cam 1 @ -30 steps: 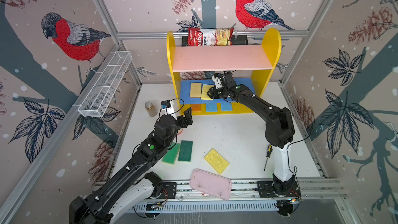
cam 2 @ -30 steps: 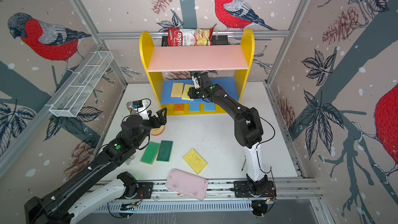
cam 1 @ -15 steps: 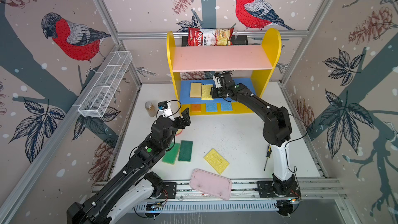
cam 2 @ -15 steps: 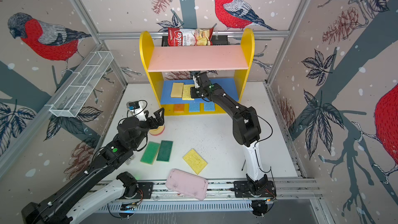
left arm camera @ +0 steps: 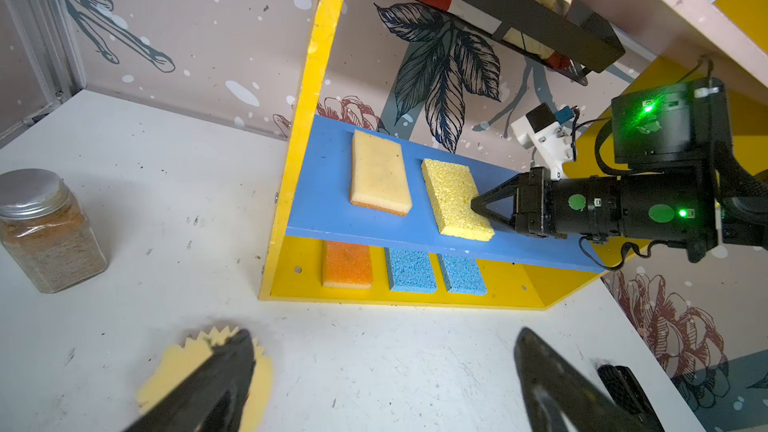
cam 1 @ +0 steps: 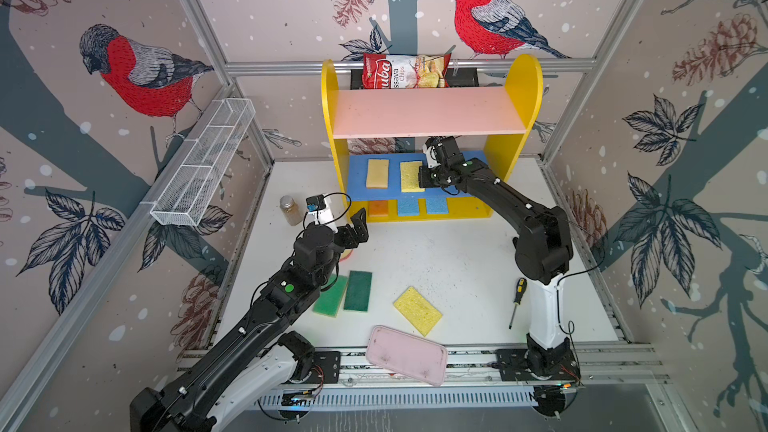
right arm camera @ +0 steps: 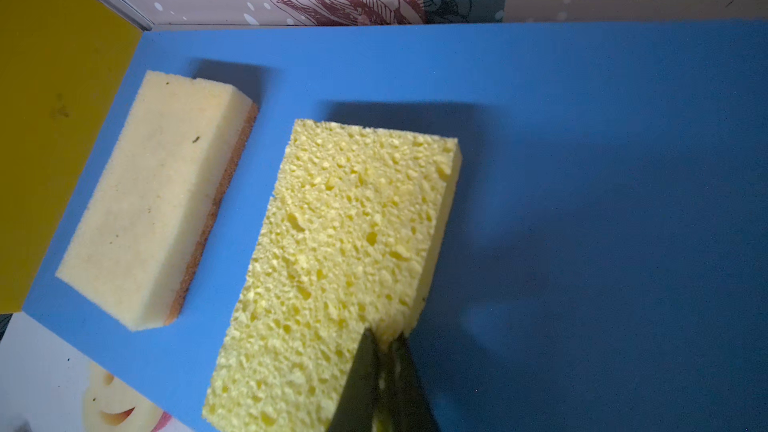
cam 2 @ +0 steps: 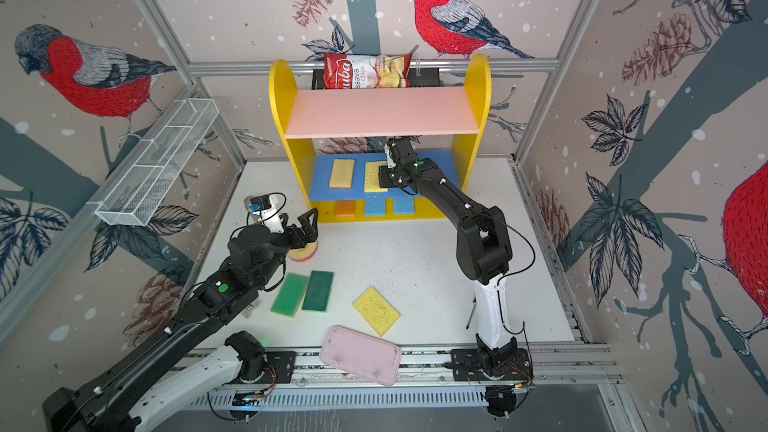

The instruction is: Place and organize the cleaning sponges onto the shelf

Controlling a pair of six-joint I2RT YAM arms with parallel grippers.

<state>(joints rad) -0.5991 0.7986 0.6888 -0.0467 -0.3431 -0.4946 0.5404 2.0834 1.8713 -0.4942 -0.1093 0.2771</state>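
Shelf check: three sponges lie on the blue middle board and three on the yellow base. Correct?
Not quite: the blue middle board holds two sponges, the tan sponge and the yellow sponge, as the left wrist view shows. Three on the yellow base is right.

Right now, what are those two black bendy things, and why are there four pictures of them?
Those are two robot arms, each ending in a two-finger pincher called a gripper. Two pictures look down from two cameras overhead, nearly the same view; the other two come from little cameras on the wrists. The robot is tidying sponges onto the shelf. The right gripper is pinched shut, its tips touching the bumpy yellow sponge on the blue board, beside a tan sponge. Underneath lie an orange sponge and two blue sponges. The left gripper is wide open near a round sponge, holding nothing. Waiting on the table: two green sponges, a second yellow sponge, a pink tray, a spice jar and a screwdriver.
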